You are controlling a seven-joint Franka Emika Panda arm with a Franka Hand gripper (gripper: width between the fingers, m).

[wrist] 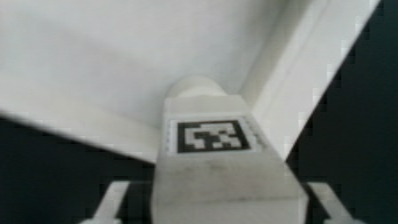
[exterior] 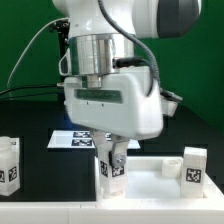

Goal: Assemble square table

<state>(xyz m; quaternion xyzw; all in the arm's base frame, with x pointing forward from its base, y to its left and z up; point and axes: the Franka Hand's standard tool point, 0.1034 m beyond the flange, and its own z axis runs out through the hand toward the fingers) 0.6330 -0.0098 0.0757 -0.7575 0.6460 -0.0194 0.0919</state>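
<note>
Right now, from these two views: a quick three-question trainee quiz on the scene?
1. True or false: the hand grips a tagged white leg.
2. The loose leg standing on the dark table, apart from the slab, is at the exterior view's: A) left B) right C) centre.
3. What lies flat on the table behind the hand?
Key: 1 true; 2 A; 3 the marker board.
</note>
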